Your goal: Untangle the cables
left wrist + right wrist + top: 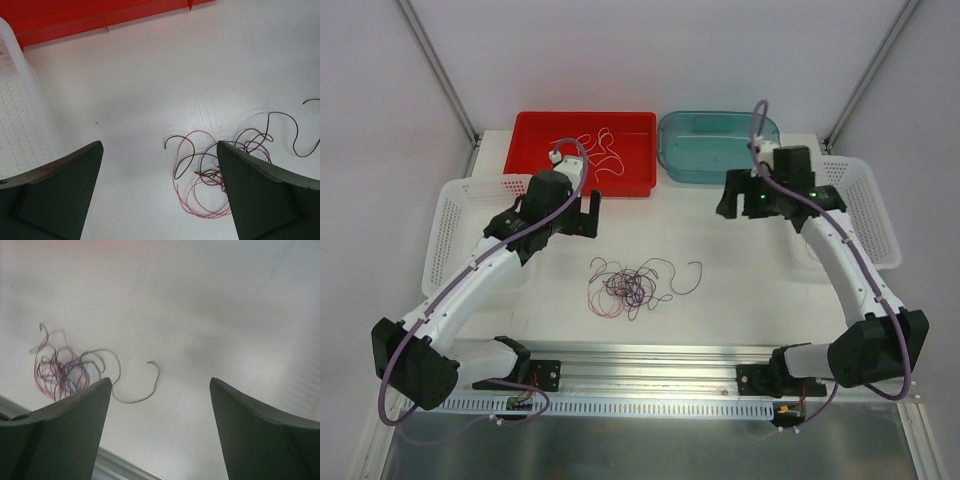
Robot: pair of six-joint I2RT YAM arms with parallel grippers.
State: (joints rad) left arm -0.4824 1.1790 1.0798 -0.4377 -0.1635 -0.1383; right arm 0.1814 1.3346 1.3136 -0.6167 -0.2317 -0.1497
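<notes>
A tangle of thin cables (632,285), black, red-pink and purple, lies on the white table between the two arms. It shows in the left wrist view (220,170) low and right, and in the right wrist view (65,372) at the left. White cables (600,148) lie in the red bin (530,162). My left gripper (578,215) is open and empty, held above the table left of and behind the tangle. My right gripper (745,200) is open and empty, up near the teal bin (765,165).
White mesh baskets stand at the left (455,215) and right (875,215) edges of the table. A metal rail (650,365) runs along the near edge by the arm bases.
</notes>
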